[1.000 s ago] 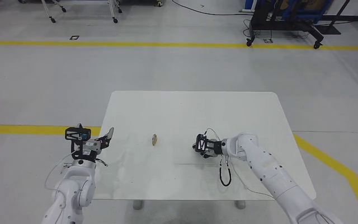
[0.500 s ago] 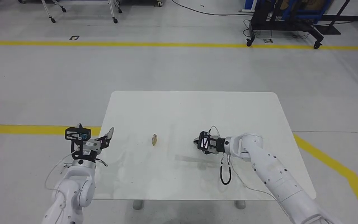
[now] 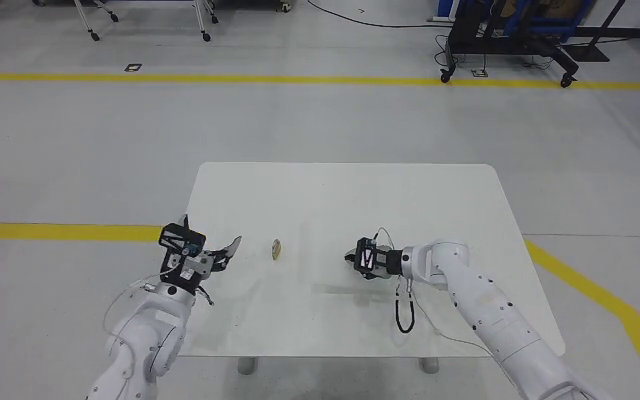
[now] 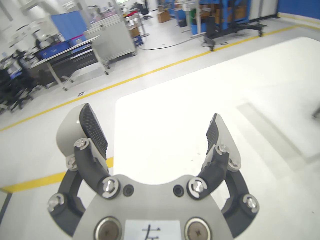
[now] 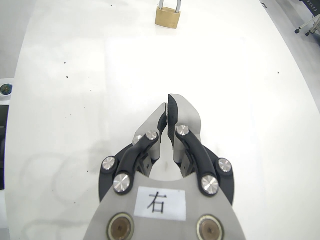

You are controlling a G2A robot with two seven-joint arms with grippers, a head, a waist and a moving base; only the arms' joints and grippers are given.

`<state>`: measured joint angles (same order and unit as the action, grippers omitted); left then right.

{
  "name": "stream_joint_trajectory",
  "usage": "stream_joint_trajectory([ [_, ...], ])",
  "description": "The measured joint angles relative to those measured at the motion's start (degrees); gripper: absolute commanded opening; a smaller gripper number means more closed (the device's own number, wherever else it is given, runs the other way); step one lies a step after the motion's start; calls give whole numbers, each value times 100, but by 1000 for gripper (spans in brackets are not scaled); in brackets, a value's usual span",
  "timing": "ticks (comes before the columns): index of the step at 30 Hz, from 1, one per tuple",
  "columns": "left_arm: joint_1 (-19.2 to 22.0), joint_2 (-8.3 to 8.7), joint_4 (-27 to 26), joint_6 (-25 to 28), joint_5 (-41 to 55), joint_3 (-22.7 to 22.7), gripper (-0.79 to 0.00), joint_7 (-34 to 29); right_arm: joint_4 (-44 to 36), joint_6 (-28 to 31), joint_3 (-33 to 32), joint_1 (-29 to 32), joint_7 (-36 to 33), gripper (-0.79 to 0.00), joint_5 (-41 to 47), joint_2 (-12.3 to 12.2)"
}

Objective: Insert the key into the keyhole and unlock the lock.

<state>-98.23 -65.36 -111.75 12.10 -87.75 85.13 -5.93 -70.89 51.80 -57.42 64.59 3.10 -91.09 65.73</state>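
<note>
A brass padlock (image 3: 276, 249) with a silver shackle lies on the white table (image 3: 420, 195), left of centre; in the right wrist view the padlock (image 5: 168, 13) lies well ahead of the fingers. My right gripper (image 3: 352, 258) hovers right of the lock, and in its own view this gripper (image 5: 168, 106) is shut on a thin silver sliver, the key (image 5: 166, 109), mostly hidden between the pads. My left gripper (image 3: 228, 249) stands open over the table's left side, a short way left of the lock. In its own view the left gripper (image 4: 156, 128) holds nothing.
A black cable loop (image 3: 402, 312) hangs from the right arm over the table's front part. Yellow floor lines (image 3: 80, 232) run past the table's left and right edges. Carts and racks (image 3: 510, 35) stand far behind.
My left arm has swung right, from beyond the table's left edge to over the table near the lock. The right gripper has barely moved, staying shut.
</note>
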Motion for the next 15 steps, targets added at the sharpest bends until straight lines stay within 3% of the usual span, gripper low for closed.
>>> stream_joint_trajectory([
  [4,509,-27,-97,419,-917,-736,0,-530,167,28,173,-117,271,-785,-147,26],
  [8,1172,-132,343,427,-1325,-1544,0,-981,365,-3,241,-196,554,-785,-208,31],
  [15,1892,-300,1064,324,-1618,-2422,0,-1386,599,-58,240,-248,1077,-785,-337,-5],
])
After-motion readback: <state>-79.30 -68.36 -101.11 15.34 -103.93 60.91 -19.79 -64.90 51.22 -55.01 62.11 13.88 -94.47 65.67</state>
